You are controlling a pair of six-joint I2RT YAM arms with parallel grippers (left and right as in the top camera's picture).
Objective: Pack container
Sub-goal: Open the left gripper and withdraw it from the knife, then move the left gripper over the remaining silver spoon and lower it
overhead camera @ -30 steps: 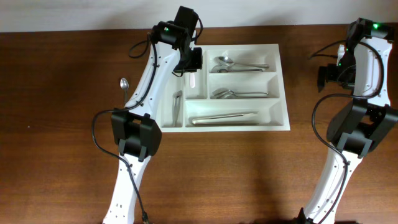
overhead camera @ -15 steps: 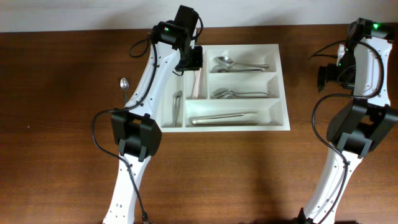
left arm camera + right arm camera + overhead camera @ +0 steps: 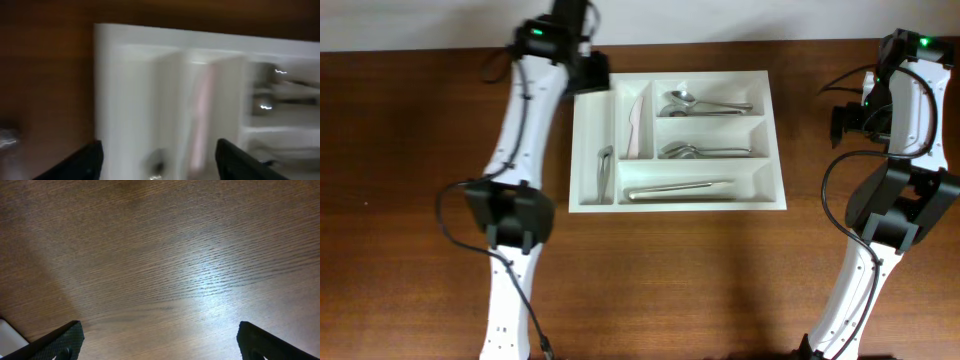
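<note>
The white container (image 3: 760, 200) lies in the middle of the table, with spoons (image 3: 705, 103) in two long compartments and metal knives (image 3: 680, 188) in the third. A pale pink-white knife (image 3: 638, 125) lies in the second upright slot, and a metal piece (image 3: 605, 172) lies in the first. My left gripper (image 3: 592, 72) hovers at the container's back-left corner, open and empty. The blurred left wrist view shows the container (image 3: 150, 35) and the pale knife (image 3: 202, 115) below my left gripper (image 3: 160, 165). My right gripper (image 3: 845, 120) is open over bare wood.
The right wrist view shows only brown table between the spread fingers of my right gripper (image 3: 165, 342), with a white corner at its lower left edge. A blurred shiny spot (image 3: 7, 137) lies on the wood left of the container. The left arm crosses the table's left side.
My left gripper opened and let go of the pale knife, which now lies in the second upright slot. The left arm swung left and back. The right arm has not moved.
</note>
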